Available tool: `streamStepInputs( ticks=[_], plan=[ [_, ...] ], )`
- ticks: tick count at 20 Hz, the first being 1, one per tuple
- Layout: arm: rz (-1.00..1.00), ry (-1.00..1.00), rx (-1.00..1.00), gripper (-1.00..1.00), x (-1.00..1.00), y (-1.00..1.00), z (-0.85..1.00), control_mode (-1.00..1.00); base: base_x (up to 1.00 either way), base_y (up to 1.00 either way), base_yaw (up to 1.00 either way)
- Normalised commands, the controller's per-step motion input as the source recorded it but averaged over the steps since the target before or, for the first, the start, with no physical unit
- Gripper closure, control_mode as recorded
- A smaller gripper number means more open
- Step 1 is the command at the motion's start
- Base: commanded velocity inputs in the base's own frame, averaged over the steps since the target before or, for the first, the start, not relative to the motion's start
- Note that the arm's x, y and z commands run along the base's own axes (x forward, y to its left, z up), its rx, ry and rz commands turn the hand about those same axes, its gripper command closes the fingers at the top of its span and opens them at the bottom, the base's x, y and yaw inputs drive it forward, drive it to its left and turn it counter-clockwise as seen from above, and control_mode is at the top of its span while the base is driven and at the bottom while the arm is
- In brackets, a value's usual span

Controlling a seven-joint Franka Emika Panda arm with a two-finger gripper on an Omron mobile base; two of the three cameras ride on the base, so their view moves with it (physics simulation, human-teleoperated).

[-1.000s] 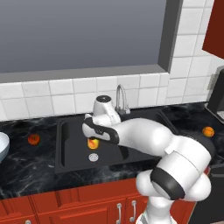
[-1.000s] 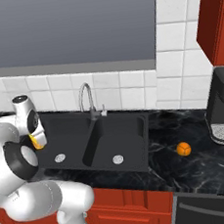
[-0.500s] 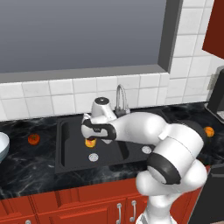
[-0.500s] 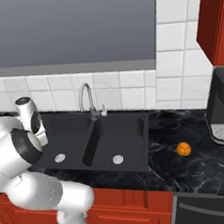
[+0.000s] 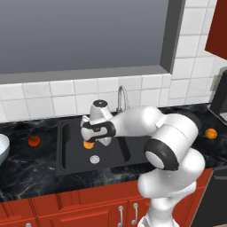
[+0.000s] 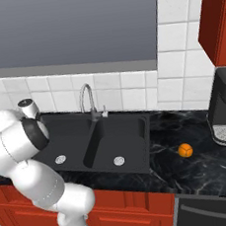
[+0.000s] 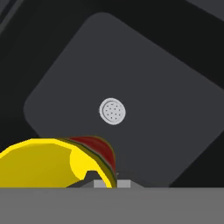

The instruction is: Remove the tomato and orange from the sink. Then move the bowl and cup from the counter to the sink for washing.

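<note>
The jaws are closed tight on the cup [image 7: 52,162], whose yellow wall and red-orange mark crowd the bottom of the hand view, cut off at its lower edge. In the left base view the cup hangs under the gripper [image 5: 91,141] above the left basin of the sink [image 5: 71,155], its drain [image 7: 112,111] below. The tomato [image 5: 34,141] and bowl [image 5: 2,148], half cropped, sit on the worktop [image 5: 26,170] left; the orange [image 5: 211,133] lies far right.

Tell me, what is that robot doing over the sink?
The robot's gripper is shut on the yellow cup and holds it above the left basin of the black sink, over the round drain. The tomato sits on the counter left of the sink, and the orange on the counter to its right. The bowl waits at the far left.
</note>
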Motion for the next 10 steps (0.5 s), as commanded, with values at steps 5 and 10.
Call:
streamStepInputs(
  ticks=[5, 10],
  plan=[
    [0.00, 0.00, 0.00, 1.00, 0.24, 0.12, -0.14, -1.00, 0.00, 0.00, 0.00],
    [0.00, 0.00, 0.00, 1.00, 0.24, 0.08, -0.13, -1.00, 0.00, 0.00, 0.00]
  ],
)
